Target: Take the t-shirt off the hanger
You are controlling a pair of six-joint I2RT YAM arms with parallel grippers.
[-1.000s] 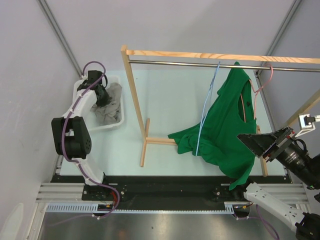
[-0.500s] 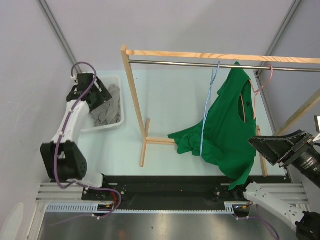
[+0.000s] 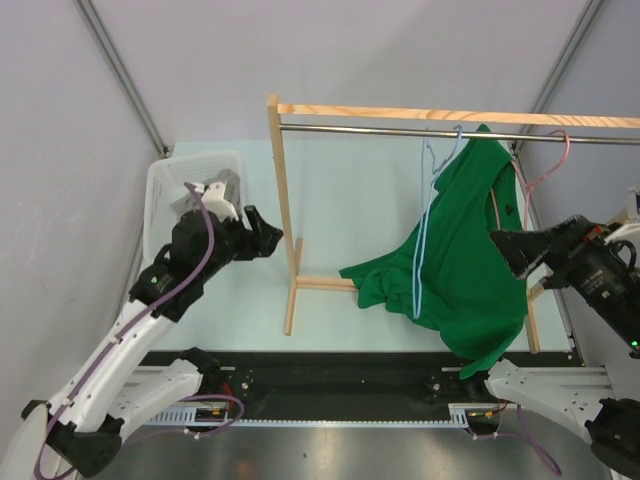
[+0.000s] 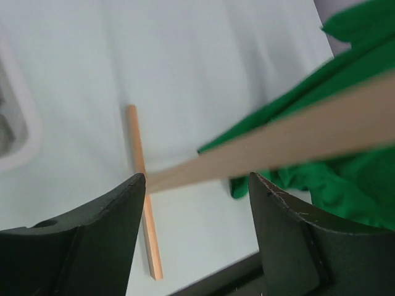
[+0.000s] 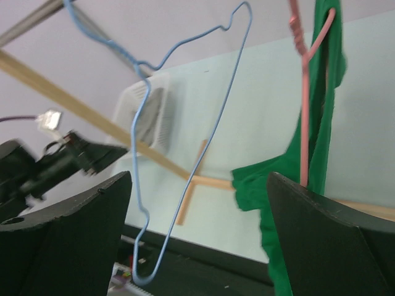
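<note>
A green t-shirt (image 3: 465, 260) hangs askew on a pink hanger (image 3: 541, 176) from the rack's metal rod (image 3: 380, 128), one sleeve trailing onto the table. My right gripper (image 3: 507, 250) is open at the shirt's right edge. In the right wrist view its jaws (image 5: 197, 185) stand wide with nothing between them; the pink hanger (image 5: 304, 111) and the shirt (image 5: 324, 129) lie ahead on the right. My left gripper (image 3: 265, 238) is open beside the rack's left post. Its wrist view shows empty jaws (image 4: 196, 188) and the shirt (image 4: 345, 179) beyond.
An empty blue wire hanger (image 3: 430, 205) hangs left of the shirt, close ahead in the right wrist view (image 5: 185, 123). A white basket (image 3: 165, 180) with grey cloth (image 3: 229, 186) sits at the back left. The wooden rack's foot (image 3: 291, 290) lies on the table.
My left arm rose out of the basket, let go of the grey cloth and swung right to the rack's post. The right gripper moved slightly forward to the shirt.
</note>
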